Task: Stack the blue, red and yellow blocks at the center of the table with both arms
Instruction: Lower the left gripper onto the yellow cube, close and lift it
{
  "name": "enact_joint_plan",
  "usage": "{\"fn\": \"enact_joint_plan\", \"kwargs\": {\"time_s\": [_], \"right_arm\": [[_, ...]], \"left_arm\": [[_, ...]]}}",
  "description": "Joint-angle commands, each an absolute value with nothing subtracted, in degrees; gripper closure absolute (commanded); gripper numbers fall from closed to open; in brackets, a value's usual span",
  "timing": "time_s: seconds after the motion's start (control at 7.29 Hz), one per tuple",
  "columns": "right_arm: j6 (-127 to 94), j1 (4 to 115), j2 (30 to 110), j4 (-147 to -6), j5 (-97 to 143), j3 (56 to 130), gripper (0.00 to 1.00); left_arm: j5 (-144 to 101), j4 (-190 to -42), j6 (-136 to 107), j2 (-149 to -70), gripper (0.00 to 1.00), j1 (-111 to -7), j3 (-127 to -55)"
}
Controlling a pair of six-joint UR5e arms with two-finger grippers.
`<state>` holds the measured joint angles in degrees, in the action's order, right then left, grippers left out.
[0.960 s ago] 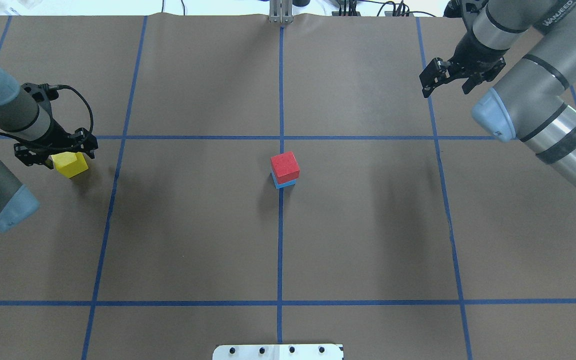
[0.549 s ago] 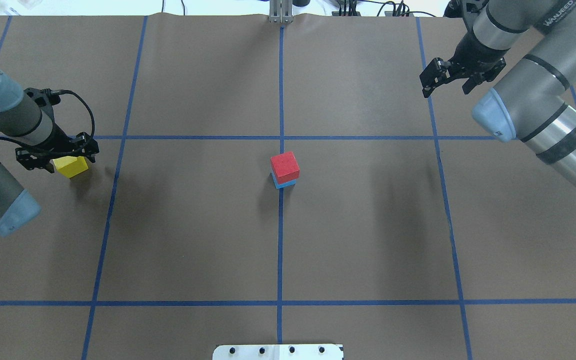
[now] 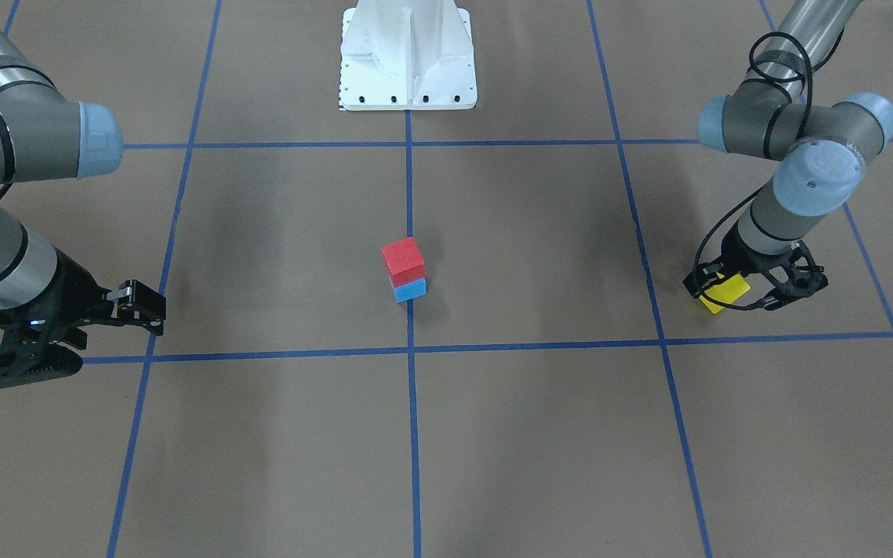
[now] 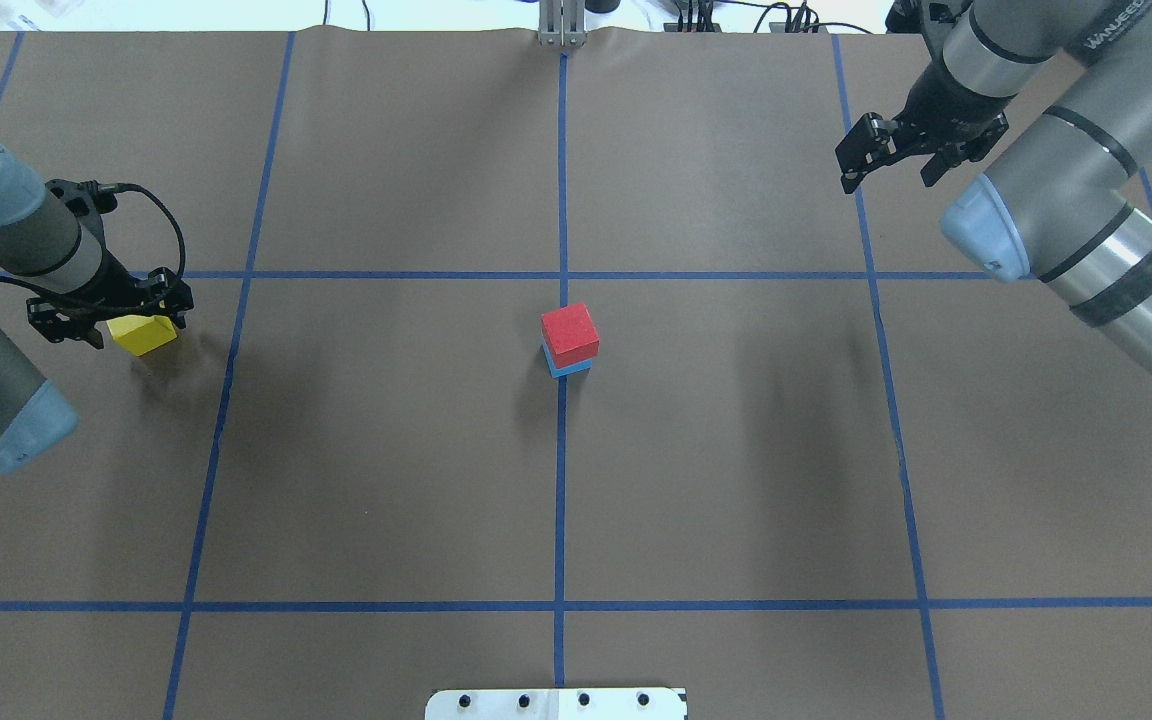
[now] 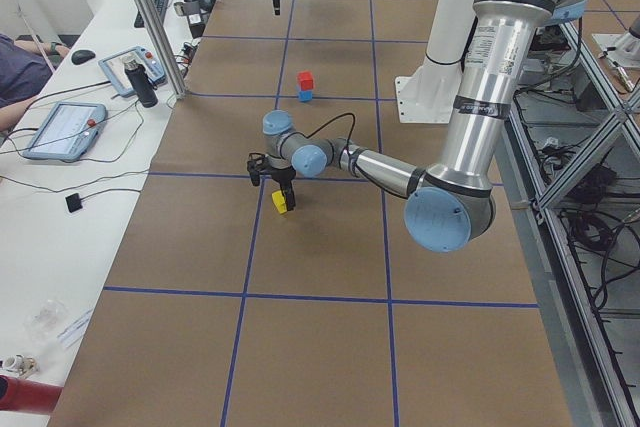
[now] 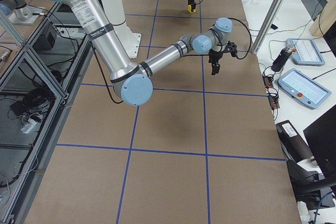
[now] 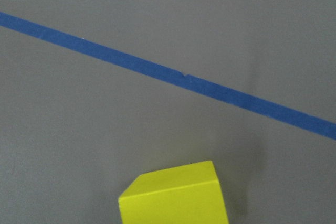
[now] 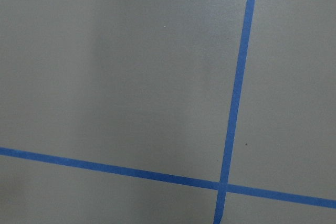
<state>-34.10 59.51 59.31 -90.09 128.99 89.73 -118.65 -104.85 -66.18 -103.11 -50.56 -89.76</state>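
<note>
Tabletop (image 4: 386,450): yellow block (image 4: 143,336) lies inside the left gripper (image 4: 134,318); clamped or not, I cannot tell. Right gripper (image 4: 886,172) gapes empty, far off.

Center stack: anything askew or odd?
Slightly. The red block sits a little off-square on the blue block, whose edge peeks out on the robot's left side. Nothing toppled or damaged. The yellow block is not yet stacked; it sits under the left gripper.

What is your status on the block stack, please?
Left hand open over yellow block, not yet gripped. Right hand open, empty. Red block on blue block at center. Path to center clear.
</note>
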Motion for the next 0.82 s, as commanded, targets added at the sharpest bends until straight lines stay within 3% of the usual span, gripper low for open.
{"fn": "enact_joint_plan", "kwargs": {"time_s": [0.0, 0.27, 0.55, 0.69], "right_arm": [[-34.1, 59.5, 59.3, -90.3, 129.0, 90.1, 0.01], [-34.1, 59.5, 59.2, -90.3, 128.8, 90.0, 0.01], [-34.1, 59.5, 59.3, -90.3, 128.8, 90.0, 0.01], [-34.1, 59.5, 59.4, -90.2, 128.8, 90.0, 0.01]], "left_arm": [[-118.7, -104.9, -66.2, -102.5, 0.11, -50.6, -90.0], [-118.7, -104.9, -66.2, -102.5, 0.20, -50.9, -90.2], [-118.7, -104.9, -65.3, -102.6, 0.22, -51.4, -90.1], [-118.7, -104.9, -65.4, -102.7, 0.60, -51.9, -90.3]]}}
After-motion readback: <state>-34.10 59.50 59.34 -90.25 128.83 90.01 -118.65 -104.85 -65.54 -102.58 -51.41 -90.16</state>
